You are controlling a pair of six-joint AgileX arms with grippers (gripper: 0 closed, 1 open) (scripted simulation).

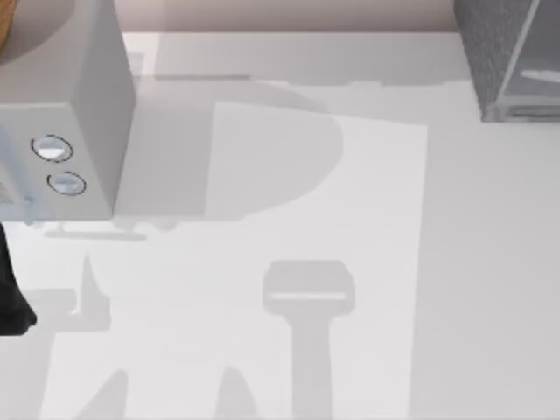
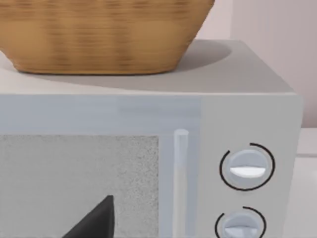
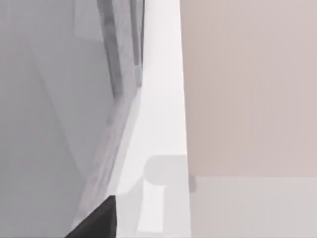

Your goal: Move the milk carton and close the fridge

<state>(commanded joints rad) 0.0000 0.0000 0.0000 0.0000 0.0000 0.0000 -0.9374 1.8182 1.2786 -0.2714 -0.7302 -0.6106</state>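
the desk (image 1: 367, 262) was a broad white surface, bare across its middle apart from soft grey shadows, with a pinkish wall (image 1: 289, 13) along its far edge. at the far right corner of the top view stood the fridge (image 1: 499, 52), dark grey and speckled, with a paler door panel (image 1: 538, 74) and light frame edges; from above we could not tell whether the door was shut. in our right wrist view the fridge's grey panel (image 3: 44, 124) and its speckled edge ran close beside a pale strip of desk (image 3: 158, 114), with the pink wall (image 3: 247, 89) behind.

at the far left of the top view stood a pale grey box (image 1: 79, 114) with two round dials (image 1: 59, 166) on its front. our left wrist view faced that box (image 2: 247, 114) square on: a speckled window (image 2: 84, 183), an upright handle (image 2: 181, 183), and the two dials (image 2: 246, 168) one above the other. a woven basket (image 2: 99, 34) sat on top of it.

the milk carton could not be placed from any of these views.

a dark piece of our left arm (image 1: 13, 289) showed at the left edge of the top view, near the box. a dark tip of a finger (image 2: 96, 220) crossed the window in the left wrist view, and another (image 3: 96, 223) showed in the right wrist view beside the fridge; we could not tell whether either pair of fingers was wide or narrow.
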